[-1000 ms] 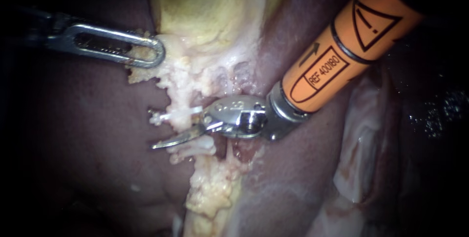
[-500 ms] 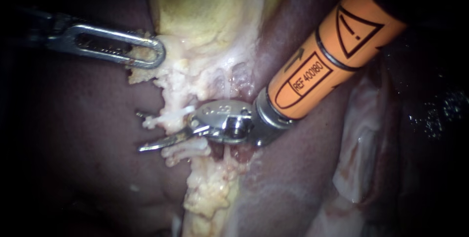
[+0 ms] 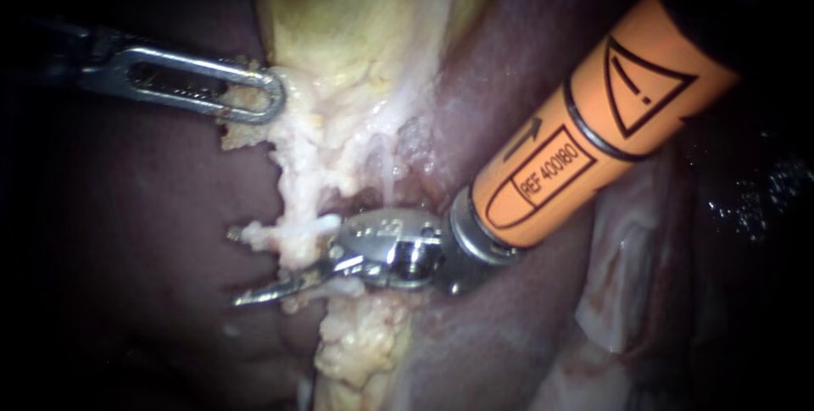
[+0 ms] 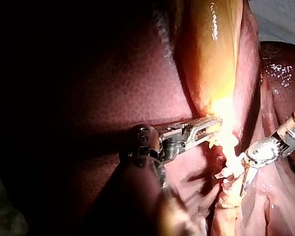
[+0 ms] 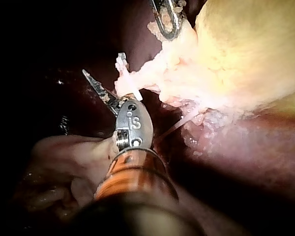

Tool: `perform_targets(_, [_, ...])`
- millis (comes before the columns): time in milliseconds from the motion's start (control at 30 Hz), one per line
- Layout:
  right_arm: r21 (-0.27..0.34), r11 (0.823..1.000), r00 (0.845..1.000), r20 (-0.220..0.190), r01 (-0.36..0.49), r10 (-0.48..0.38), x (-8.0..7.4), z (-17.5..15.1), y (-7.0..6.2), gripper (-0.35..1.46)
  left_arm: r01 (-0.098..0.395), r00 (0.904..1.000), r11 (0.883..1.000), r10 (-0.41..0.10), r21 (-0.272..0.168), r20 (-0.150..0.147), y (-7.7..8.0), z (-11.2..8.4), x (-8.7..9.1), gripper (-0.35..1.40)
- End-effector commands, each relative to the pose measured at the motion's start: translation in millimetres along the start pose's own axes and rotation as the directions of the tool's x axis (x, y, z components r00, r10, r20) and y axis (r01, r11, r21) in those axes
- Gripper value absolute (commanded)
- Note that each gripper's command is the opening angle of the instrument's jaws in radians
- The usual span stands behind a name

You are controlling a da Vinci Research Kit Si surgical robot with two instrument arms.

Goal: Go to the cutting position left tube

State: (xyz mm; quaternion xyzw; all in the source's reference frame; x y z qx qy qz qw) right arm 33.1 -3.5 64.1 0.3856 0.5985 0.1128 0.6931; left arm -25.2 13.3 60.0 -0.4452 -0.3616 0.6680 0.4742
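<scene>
R tool (image 3: 236, 265) blades apart beside clip (image 3: 292, 227), L tool (image 3: 267, 96) clamping gallbladder (image 3: 339, 21) edge, liver (image 3: 127, 208) around

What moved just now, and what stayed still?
My right instrument slid further out and down across the endoscope view, jaws open beside the white tube, which sagged down with it. Nothing was grabbed or let go. My left instrument stayed put, shut on the pale tissue below the gallbladder.

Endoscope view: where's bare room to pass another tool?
Bare liver left of the pale tissue strip, below the left instrument. Crowded at the strip, where the right instrument straddles it, jaws open, under the gallbladder.
</scene>
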Motion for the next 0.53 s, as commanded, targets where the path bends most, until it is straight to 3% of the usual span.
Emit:
perform_targets(33, [0.006,1.000,1.000,0.001,0.001,-0.001,0.2,0.1,-0.2,1.38,0.000,1.0000,1.000,0.000,-0.001,0.000,0.0,0.0,0.0,-0.35])
perform_targets(533, [0.006,1.000,1.000,0.001,0.000,0.000,0.1,-0.3,0.2,1.36,0.000,1.0000,1.000,0.000,-0.001,0.000,-0.1,0.0,0.0,-0.35])
